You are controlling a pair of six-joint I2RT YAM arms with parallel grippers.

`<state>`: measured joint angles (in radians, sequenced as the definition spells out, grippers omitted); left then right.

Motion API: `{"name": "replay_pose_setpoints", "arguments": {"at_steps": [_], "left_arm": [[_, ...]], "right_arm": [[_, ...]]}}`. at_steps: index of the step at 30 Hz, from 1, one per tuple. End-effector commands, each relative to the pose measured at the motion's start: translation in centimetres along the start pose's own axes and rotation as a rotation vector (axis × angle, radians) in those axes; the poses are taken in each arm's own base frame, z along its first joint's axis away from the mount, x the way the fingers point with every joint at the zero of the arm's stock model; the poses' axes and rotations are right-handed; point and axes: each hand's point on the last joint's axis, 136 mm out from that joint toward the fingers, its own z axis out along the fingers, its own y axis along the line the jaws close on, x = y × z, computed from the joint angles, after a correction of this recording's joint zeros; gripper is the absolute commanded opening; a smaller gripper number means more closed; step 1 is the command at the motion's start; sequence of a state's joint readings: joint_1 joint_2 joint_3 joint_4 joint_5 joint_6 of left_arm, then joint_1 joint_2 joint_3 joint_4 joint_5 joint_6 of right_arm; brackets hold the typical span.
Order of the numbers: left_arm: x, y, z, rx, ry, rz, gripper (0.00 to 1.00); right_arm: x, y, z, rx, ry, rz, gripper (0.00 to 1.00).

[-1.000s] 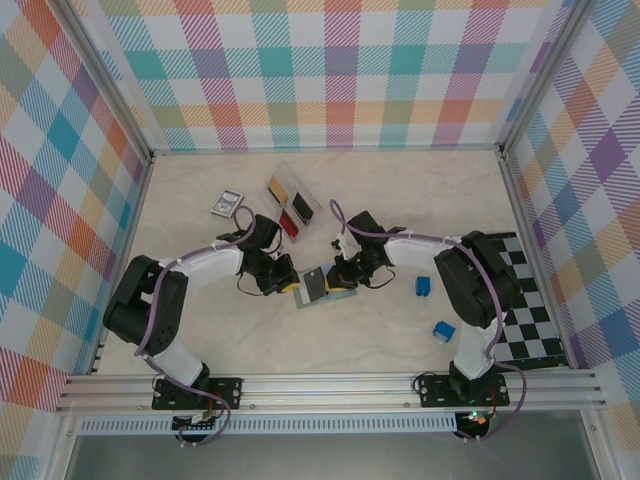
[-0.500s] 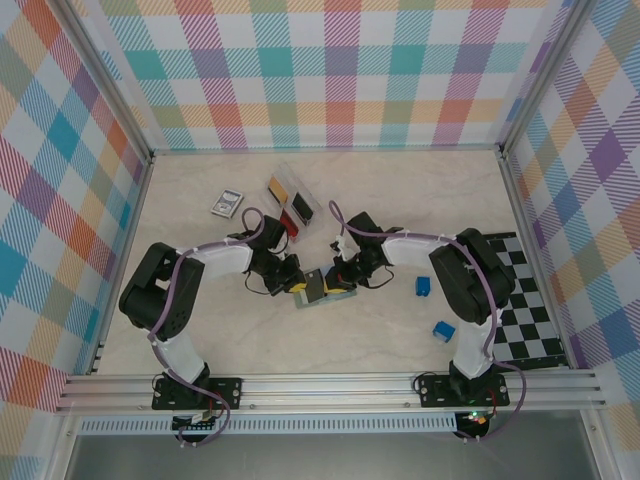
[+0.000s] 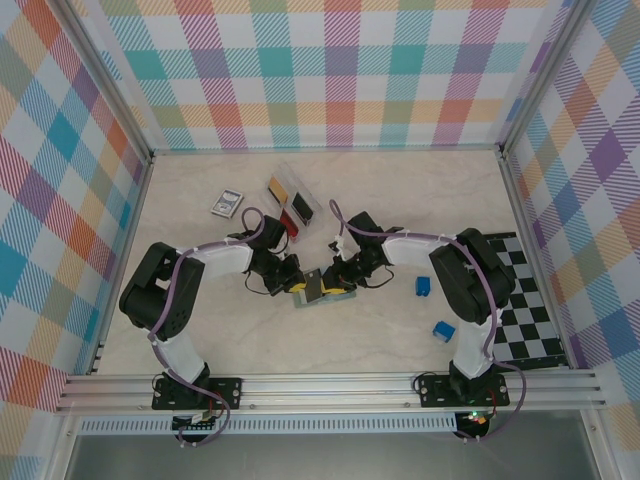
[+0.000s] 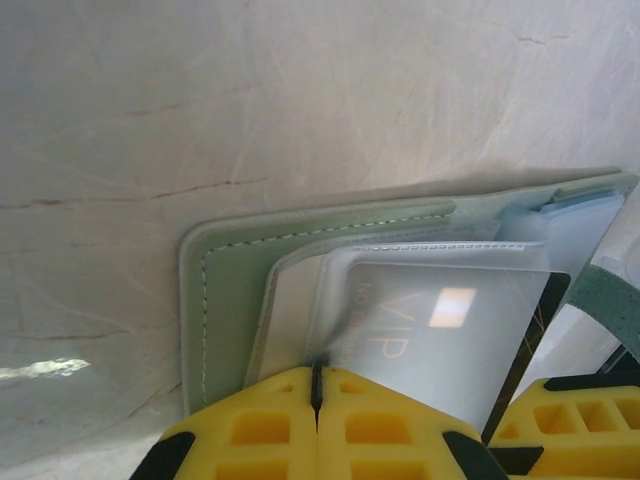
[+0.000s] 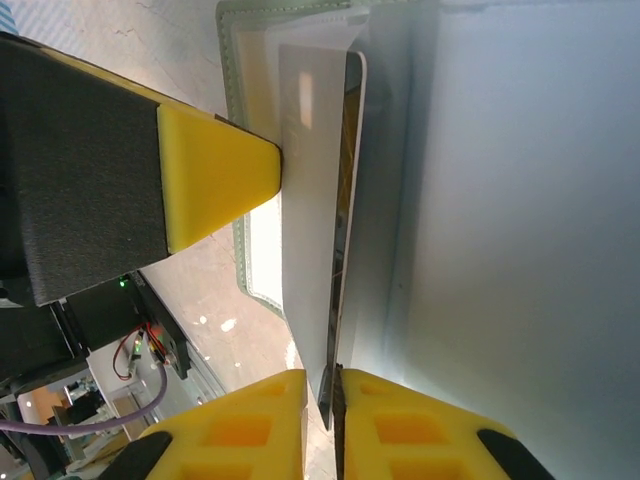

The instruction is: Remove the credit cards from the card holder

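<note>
Pinching a silver VIP card (image 5: 312,200) edge-on, the left gripper holds it partway out of the green card holder (image 4: 230,265) beneath; the right gripper, not yet closed, is closing alongside. Card not yet free.

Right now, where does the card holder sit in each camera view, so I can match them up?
Top external: card holder mid-table, just below the picture's centre.
Left wrist: centre to right edge, green flap on the left.
Right wrist: top and right of the picture, green stitched edge at upper left.
Shared landmark: the protruding card sticking out of it.
</note>
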<state>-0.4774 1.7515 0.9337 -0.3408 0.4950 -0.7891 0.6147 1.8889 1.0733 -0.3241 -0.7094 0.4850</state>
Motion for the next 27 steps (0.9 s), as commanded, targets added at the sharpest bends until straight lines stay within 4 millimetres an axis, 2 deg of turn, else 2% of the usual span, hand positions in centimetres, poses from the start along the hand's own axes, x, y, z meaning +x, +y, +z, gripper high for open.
{"name": "replay_pose_setpoints", "arguments": {"at_steps": [1, 9, 22, 24, 27], "left_arm": [[1.1, 3.9, 0.9, -0.153, 0.021, -0.052, 0.0], [1.1, 3.9, 0.6, -0.161, 0.017, -0.046, 0.01], [0.6, 3.1, -0.8, -0.138, -0.012, -0.039, 0.1], [0.5, 2.5, -1.3, -0.124, -0.022, -0.032, 0.12], [0.1, 0.8, -3.4, -0.08, -0.05, -0.006, 0.18]], "right_arm": [[0.1, 0.7, 0.0, -0.052, 0.017, -0.025, 0.13], [-0.3, -0.3, -0.5, 0.022, -0.028, -0.03, 0.01], [-0.4, -1.2, -3.5, 0.03, -0.113, -0.011, 0.0], [-0.5, -1.1, -4.1, 0.022, -0.131, -0.012, 0.0], [-0.6, -0.3, -5.3, -0.004, -0.161, -0.026, 0.0]]}}
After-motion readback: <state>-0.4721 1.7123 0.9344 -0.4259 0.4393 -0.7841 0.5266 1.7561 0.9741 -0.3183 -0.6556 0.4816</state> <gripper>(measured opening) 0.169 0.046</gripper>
